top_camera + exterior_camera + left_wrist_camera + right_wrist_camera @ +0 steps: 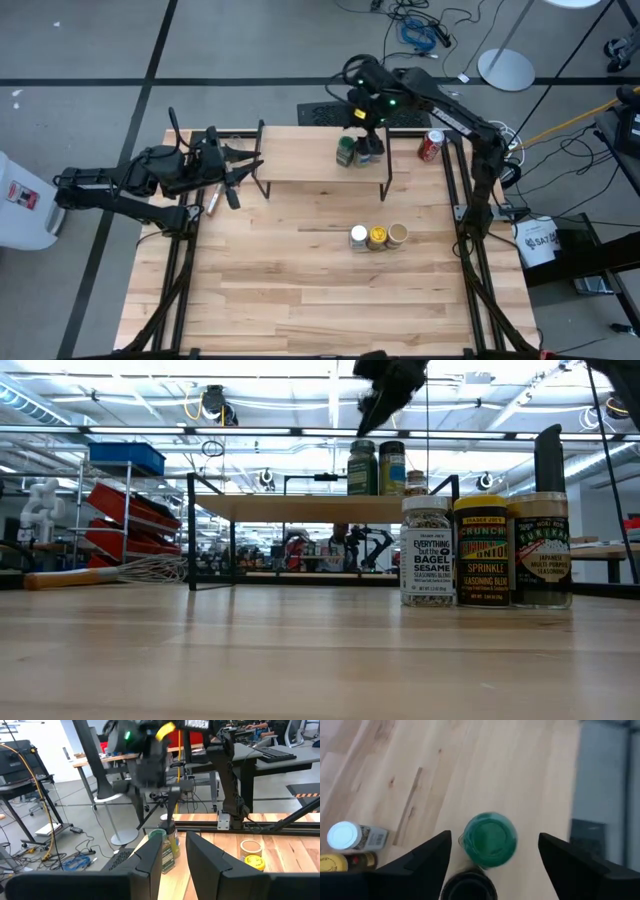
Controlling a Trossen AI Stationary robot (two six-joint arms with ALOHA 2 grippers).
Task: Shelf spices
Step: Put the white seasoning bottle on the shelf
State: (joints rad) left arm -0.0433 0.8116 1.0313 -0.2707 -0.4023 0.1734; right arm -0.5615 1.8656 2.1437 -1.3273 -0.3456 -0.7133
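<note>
The shelf (310, 165), a light-wood board on thin black legs, stands at the table's far side. Two spice jars stand upright on its right end, one green-lidded (346, 151) and one dark-lidded (366, 150). My right gripper (366, 112) hangs open above them, clear of their lids in the low view (385, 395); its wrist view looks down on the green lid (490, 840) between the spread fingers. Three more jars stand on the table: white-lidded (427, 550), yellow-lidded (482, 550) and tan-lidded (540, 550). My left gripper (243, 165) waits nearly closed at the shelf's left end.
A red soda can (430, 146) stands at the table's far right, beside the shelf. A wire whisk (120, 572) lies near the left edge under my left arm. Black frame rails (455, 200) run along both sides. Bare tabletop (320, 300) lies nearer than the three jars.
</note>
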